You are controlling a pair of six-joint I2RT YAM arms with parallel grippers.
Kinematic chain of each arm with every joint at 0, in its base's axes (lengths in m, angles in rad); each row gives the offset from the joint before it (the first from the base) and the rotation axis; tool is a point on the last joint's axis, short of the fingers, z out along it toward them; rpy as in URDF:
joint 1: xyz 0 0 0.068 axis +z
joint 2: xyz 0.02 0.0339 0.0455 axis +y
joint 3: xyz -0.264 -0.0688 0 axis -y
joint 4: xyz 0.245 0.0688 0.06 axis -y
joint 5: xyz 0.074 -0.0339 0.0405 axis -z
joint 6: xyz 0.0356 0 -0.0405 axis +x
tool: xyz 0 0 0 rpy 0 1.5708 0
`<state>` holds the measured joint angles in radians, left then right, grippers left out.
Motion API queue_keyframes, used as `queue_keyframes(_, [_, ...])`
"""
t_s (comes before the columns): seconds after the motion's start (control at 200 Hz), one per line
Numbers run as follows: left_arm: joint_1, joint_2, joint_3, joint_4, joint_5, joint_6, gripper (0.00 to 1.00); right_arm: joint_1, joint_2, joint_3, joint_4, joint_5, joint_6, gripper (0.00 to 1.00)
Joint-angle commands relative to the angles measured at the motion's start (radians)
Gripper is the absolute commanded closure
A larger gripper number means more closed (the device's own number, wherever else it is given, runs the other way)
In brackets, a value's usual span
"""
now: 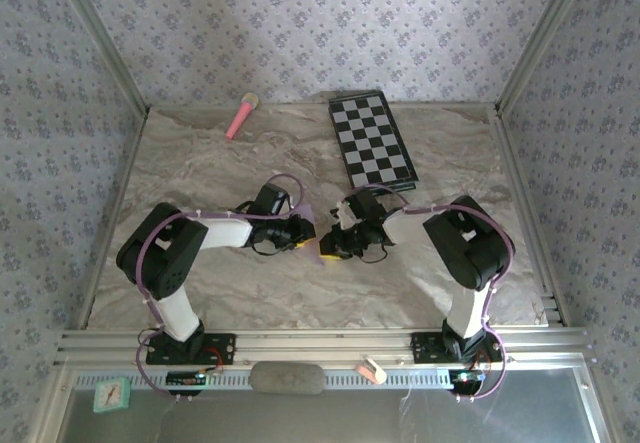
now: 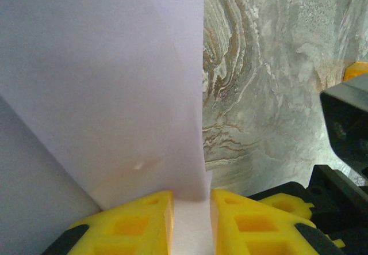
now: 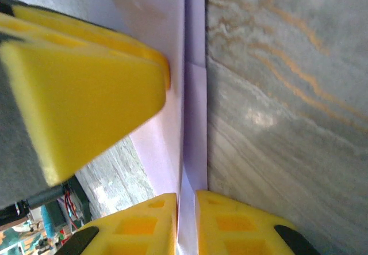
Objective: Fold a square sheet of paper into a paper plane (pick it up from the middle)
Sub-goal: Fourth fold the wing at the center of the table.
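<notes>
A marble-patterned table sits inside walls of blue floral wallpaper. 2 black-and-white arms reach in from the near edge: the left arm and the right arm, bent so their tips meet.

A black-and-white checkered board lies flat at the back of the table. The square sheet of paper, pale lilac, is nearer the arm bases than the board and just left of the board's near left corner. From above it shows as a small sliver between the left gripper and the right gripper.

The left wrist view adds detail: a broad lilac panel with a straight right edge stands over the table. It runs down into the gap between the yellow fingers of the left gripper, which stand part open around it.

The right wrist view gives the creases: 2 narrow lilac layers meet along a straight fold and drop into the narrow slit of the right gripper, jaws part open around the paper.

A pink stick lies well left of the board. A small teal card sits far from the board at the near left; its marking is too small to read.
</notes>
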<state>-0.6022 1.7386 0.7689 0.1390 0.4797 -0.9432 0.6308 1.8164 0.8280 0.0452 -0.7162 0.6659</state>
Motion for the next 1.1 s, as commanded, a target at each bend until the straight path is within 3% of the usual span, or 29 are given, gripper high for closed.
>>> queue_keyframes(0.0, [0.0,0.026,-0.011,-0.046,-0.024,0.013,0.75,0.018,-0.022,-0.022,-0.116,-0.032,-0.021,0.83])
queue_keyframes(0.39, [0.0,0.027,-0.014,-0.048,-0.026,0.008,0.75,0.028,0.02,-0.016,-0.166,0.043,-0.028,0.87])
queue_keyframes(0.54, [0.001,0.026,-0.015,-0.054,-0.029,0.006,0.76,0.021,-0.113,-0.037,-0.14,0.091,-0.003,0.77])
queue_keyframes(0.655, [0.001,0.024,-0.013,-0.053,-0.028,0.001,0.77,0.02,-0.198,-0.035,-0.168,0.155,-0.011,0.75])
queue_keyframes(1.094, [0.001,0.026,-0.009,-0.056,-0.02,-0.002,0.8,0.07,-0.124,0.021,-0.078,0.093,0.021,0.89])
